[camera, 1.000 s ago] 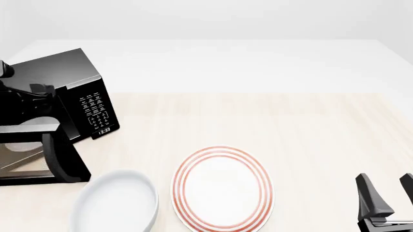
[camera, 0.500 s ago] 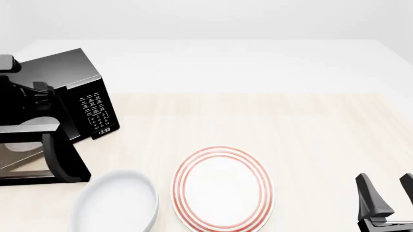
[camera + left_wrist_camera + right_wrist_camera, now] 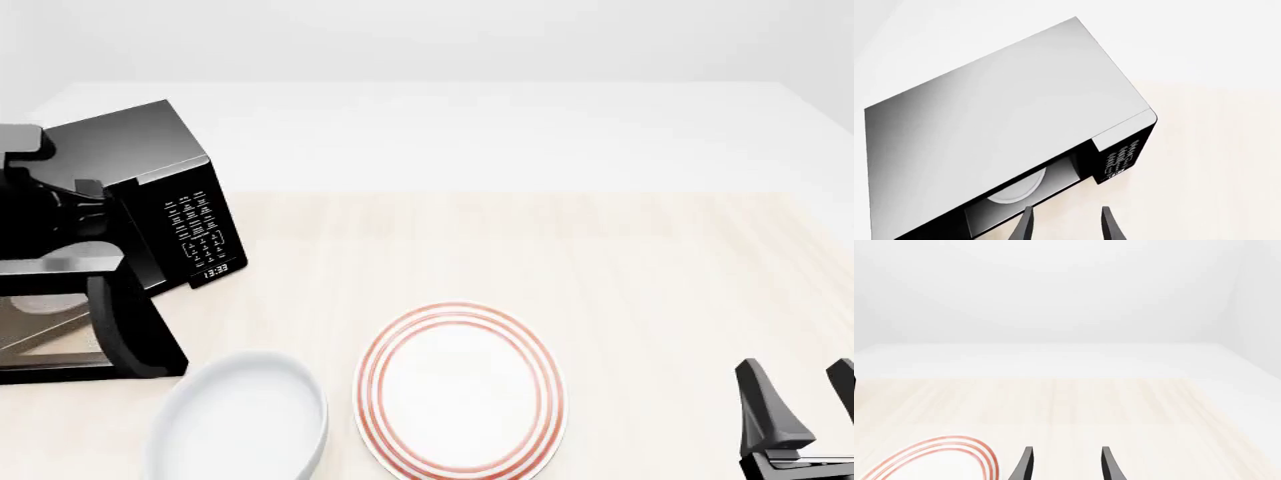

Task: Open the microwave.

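The glossy black microwave (image 3: 140,140) stands at the table's left, its keypad panel (image 3: 198,225) and small clock facing me. Its door (image 3: 60,325) is swung open toward me, with the vertical handle (image 3: 134,325) at its free edge. In the left wrist view the microwave (image 3: 1001,100) is seen from above, with the cavity open and a white turntable (image 3: 1017,187) inside. My left arm (image 3: 54,195) hovers above the open cavity; its gripper (image 3: 1066,227) is open and empty. My right gripper (image 3: 807,405) is open and empty at the front right; it also shows in the right wrist view (image 3: 1066,467).
A white plate with red rings (image 3: 458,388) lies at the front centre and shows in the right wrist view (image 3: 941,455). A white bowl (image 3: 240,425) sits just left of it, near the open door's edge.
My left arm has shifted slightly to the right above the microwave. The door stays open. The right arm has not moved.
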